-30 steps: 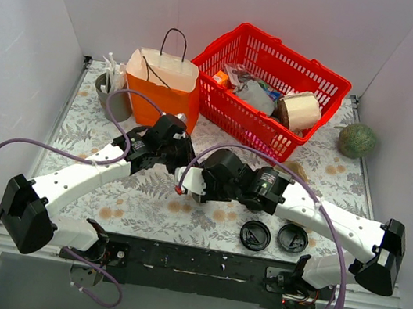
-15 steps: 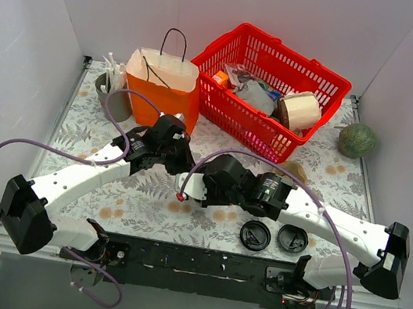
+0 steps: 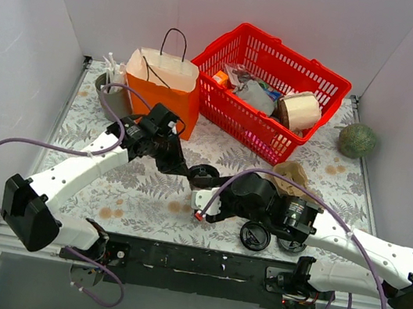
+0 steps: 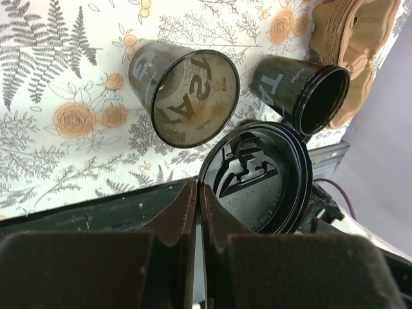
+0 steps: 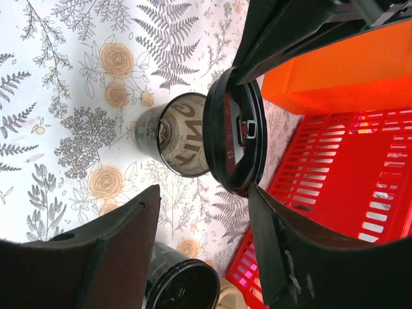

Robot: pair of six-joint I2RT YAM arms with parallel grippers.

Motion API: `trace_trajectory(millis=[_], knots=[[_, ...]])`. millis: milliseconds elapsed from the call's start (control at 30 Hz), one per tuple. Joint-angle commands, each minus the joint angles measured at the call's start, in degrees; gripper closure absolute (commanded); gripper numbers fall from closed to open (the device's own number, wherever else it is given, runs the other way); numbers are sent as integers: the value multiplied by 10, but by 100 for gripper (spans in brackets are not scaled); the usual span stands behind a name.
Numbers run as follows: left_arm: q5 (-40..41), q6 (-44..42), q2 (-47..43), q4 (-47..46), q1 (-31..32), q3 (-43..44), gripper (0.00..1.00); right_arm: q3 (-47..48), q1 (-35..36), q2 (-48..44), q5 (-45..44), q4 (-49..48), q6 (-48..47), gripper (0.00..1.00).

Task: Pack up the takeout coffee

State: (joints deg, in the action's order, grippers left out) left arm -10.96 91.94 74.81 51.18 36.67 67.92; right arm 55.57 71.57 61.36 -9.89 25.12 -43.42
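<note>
left hand (image 4: 198, 188): clamped on lid (image 4: 257, 170) rim; lid on edge | coffee cup (image 4: 187, 96): just past lid, mouth open; middle of table (image 3: 145, 192) near edge | right hand (image 5: 203, 193): spread apart; equally close

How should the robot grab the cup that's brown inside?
Grip the brown-inside cup around the middle of its round wall, coming down from above with one finger on each side. It stands upright on the table with its open mouth pointing up. The open right gripper hovers close to it.
</note>
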Motion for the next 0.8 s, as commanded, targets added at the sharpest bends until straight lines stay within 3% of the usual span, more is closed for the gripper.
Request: trace_trajectory(millis=[0, 367, 567, 767], knots=[[-91, 0, -1, 61, -34, 27, 100, -8, 7, -14, 15, -77, -27, 35], [-167, -18, 3, 70, -47, 22, 100, -30, 7, -5, 28, -130, -50, 37], [-163, -32, 2, 76, -48, 27, 100, -14, 7, 17, 39, -112, -47, 46], [-155, -41, 6, 84, -47, 30, 100, 2, 7, 32, 57, -83, -33, 61]])
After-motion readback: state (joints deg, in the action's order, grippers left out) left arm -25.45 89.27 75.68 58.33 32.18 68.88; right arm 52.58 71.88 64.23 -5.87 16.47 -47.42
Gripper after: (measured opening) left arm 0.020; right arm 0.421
